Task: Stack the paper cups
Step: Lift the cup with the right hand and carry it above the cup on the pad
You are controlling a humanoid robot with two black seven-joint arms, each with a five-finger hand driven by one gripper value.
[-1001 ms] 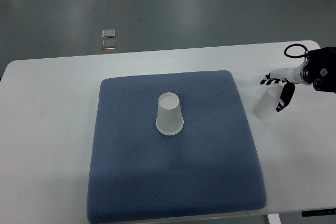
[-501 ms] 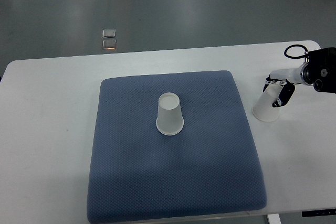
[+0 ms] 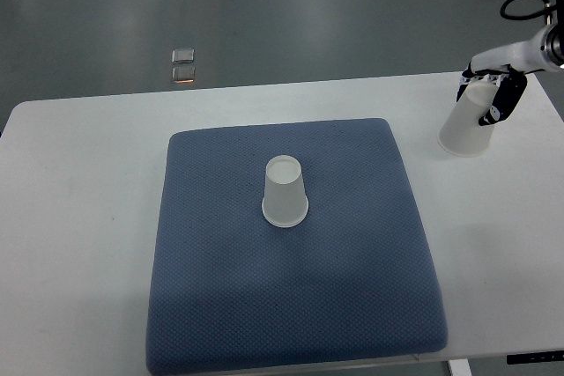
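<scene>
Paper cups number 2 in the frame. Going left to right: 2 small square objects lie on the grey floor at upper left, too small to identify. A white table carries a blue mat, whose front edge lies close to the table's near rim. At the mat's middle stands an upside-down cup. At upper right the right hand, its arm cut off by the frame edge, has dark fingers closed around a tilted cup, mouth downward, over bare table beside the mat.
</scene>
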